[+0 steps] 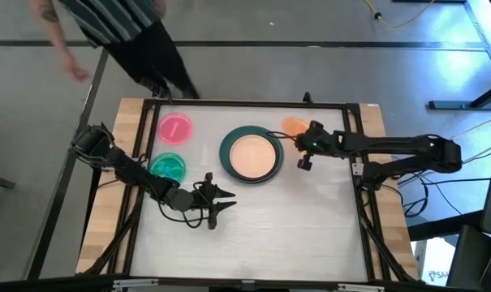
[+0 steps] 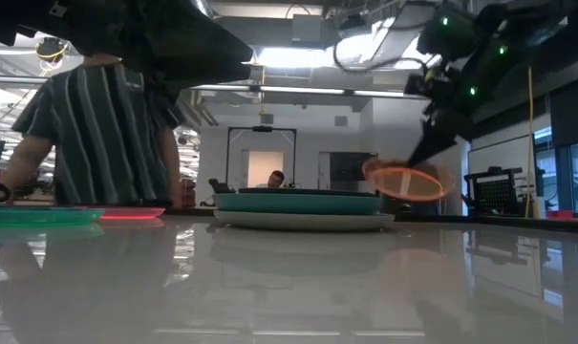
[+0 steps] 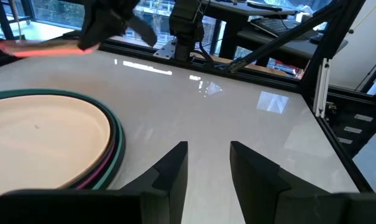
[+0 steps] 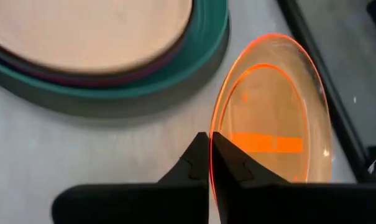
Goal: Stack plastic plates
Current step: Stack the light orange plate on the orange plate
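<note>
Table [image 1: 310,235]: white top, carries all items.

Stack [image 1: 251,156]: table centre. Peach plate [image 1: 251,156] on top, dark teal plate [image 1: 227,138] around it; a magenta rim shows between them in the left wrist view, a pale plate at the base in the low view.

Pink plate [image 1: 175,128]: loose, left of the stack, far side.

Green plate [image 1: 168,166]: loose, just nearer than the pink one, beside the left arm.

Orange plate [image 4: 281,124]: small, translucent, lifted clear of the table and tilted, just right of the stack.

Right tool [image 4: 210,163]: pressed together on the orange plate's rim, an edge pinch only.

Left tool [image 3: 207,163]: fingers spread, holding nothing, well above bare table in front of the stack; waiting.

Person [image 1: 123,32]: standing beyond the table's far left corner.

Handling note: judged step is carrying orange onto peach. Level the plate, centre it over the peach well, lower until seated, then release. An edge pinch may let it swing, so move slowly.
</note>
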Tool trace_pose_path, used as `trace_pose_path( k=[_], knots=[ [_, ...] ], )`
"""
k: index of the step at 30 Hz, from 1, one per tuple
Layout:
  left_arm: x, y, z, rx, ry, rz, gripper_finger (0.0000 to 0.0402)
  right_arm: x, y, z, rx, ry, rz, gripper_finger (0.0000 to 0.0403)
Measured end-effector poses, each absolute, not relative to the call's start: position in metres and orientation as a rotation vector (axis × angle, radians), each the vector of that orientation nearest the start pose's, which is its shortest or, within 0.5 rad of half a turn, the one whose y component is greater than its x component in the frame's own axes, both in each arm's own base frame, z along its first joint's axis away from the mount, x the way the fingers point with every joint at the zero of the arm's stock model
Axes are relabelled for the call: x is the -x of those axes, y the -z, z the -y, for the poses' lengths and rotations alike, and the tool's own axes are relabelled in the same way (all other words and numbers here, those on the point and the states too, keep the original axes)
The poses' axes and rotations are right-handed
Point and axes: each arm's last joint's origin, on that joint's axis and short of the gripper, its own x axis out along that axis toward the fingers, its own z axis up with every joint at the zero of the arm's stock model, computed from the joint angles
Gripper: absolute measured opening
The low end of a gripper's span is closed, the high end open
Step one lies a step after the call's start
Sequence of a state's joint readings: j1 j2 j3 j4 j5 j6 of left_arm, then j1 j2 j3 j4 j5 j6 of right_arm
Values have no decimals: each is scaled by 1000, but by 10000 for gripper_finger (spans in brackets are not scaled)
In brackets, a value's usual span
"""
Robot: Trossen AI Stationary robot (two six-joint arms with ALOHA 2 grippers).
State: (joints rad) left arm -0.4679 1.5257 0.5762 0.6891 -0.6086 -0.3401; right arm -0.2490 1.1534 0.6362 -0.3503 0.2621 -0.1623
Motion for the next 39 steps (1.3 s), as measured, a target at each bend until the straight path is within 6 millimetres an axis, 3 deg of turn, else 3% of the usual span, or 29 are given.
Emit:
trace_pose_path(
  k=[7, 19, 29, 39],
  knots=[
    [-264, -179, 115, 205, -176, -197, 112, -220, -226, 50, 166, 338, -837, 0],
    [-264, -179, 115, 205, -176, -197, 112, -245, -234, 21, 184, 84, -619, 0],
    [-264, -179, 115, 203, -176, -197, 112, -280, -210, 17, 182, -33, -537, 0],
    [-264, -179, 115, 203, -175, -198, 112, -293, -187, 18, 176, -41, -587, 7]
  ],
)
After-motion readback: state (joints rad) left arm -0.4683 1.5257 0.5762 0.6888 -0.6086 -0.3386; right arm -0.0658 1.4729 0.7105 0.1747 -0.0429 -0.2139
